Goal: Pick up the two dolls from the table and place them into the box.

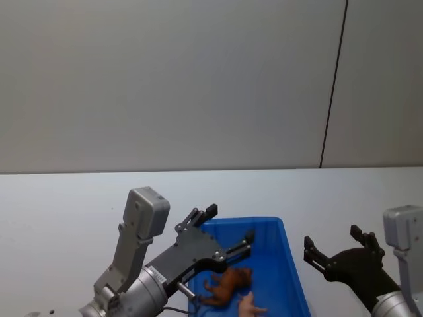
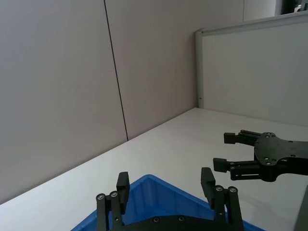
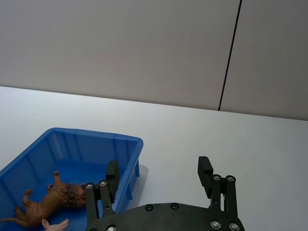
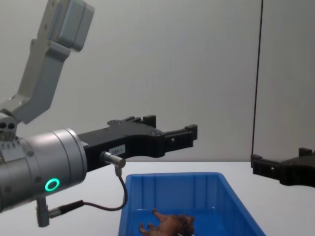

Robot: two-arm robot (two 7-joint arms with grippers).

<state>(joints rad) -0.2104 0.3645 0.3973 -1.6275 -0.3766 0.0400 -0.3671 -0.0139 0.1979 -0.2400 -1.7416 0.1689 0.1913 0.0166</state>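
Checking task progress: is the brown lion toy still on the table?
No, the lion toy lies on its side inside the blue bin.

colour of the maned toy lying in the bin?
Brown plastic maned toy animal, clearest in right wrist view.

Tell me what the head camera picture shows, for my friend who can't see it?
A brown toy beast lies in the blue box on the white table, with a pale pink toy beside it. The left gripper hangs open over the box, and the right gripper is open to the box's right.
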